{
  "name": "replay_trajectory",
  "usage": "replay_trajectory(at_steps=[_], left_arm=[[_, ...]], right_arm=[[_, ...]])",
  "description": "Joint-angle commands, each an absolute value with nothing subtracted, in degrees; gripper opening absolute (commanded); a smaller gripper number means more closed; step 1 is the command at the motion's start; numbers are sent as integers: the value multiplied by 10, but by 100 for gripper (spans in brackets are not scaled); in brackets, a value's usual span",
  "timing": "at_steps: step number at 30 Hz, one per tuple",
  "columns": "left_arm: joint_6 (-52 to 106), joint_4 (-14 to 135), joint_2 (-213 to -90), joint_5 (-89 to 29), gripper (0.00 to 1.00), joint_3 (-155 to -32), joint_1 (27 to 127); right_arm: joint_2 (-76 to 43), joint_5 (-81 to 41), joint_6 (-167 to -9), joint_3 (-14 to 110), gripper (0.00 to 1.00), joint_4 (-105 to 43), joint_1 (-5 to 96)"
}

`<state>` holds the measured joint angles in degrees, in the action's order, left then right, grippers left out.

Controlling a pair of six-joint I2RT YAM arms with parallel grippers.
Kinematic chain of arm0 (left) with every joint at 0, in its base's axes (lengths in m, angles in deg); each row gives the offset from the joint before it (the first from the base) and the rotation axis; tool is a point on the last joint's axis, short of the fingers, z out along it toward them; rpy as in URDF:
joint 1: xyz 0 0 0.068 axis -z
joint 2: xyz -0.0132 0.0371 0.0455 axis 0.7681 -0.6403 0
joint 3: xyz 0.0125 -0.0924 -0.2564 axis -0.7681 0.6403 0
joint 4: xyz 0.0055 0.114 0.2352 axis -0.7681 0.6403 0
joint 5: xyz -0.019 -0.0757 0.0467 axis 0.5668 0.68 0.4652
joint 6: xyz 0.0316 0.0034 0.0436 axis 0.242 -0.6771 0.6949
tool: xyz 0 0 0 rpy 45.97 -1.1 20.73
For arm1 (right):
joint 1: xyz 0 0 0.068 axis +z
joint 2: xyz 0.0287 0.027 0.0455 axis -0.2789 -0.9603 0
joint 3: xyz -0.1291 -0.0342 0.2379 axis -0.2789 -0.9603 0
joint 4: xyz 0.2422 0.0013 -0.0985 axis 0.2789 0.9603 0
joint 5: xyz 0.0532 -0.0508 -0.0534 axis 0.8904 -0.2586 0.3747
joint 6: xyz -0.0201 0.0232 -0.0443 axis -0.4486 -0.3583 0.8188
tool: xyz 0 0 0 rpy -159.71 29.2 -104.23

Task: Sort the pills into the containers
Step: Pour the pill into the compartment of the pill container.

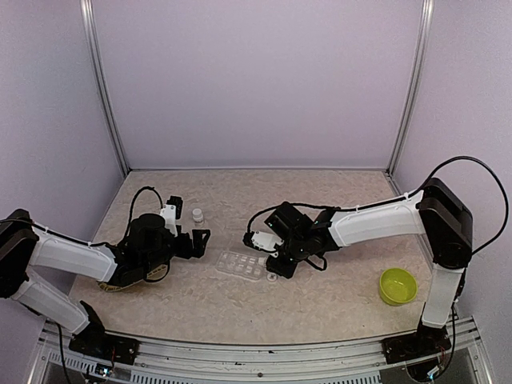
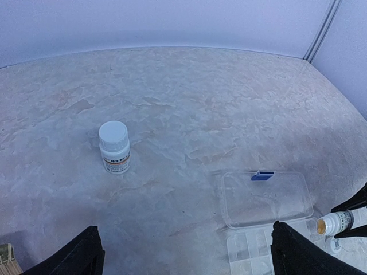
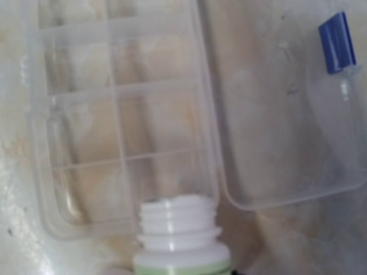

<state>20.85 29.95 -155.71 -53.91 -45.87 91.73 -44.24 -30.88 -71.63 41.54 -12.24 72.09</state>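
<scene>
The clear compartment box (image 3: 120,114) lies near the middle of the desk (image 1: 336,200), a little toward its near edge. Its hinged lid (image 3: 287,126) is folded flat beside it, blue latch (image 3: 332,43) up. My right fingers (image 2: 354,201) are clenched on an uncapped bottle (image 3: 179,235), tipped with its neck at the box's edge. Its mouth shows orange in the left wrist view, but single pills are too small for me to tell. My left fingers (image 2: 77,255) hang released left of the box. A capped white bottle (image 2: 114,146) stands upright nearer the far edge. A lime-green bowl (image 1: 398,286) sits by the near right corner and a woven tray (image 1: 108,284) by the near left.
</scene>
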Motion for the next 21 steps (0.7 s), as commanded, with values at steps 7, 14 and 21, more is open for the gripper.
replay_trajectory(at_steps=[7, 14, 21], left_arm=[[209, 290, -1561, -536, 99, -467, 912], [210, 290, -1560, -536, 99, -467, 912], [209, 290, -1558, -536, 99, -467, 912]], right_arm=[[-432, -303, -716, 432, 7, -107, 729], [-426, -303, -718, 431, 7, -103, 730], [-416, -302, -720, 428, 7, -109, 729]])
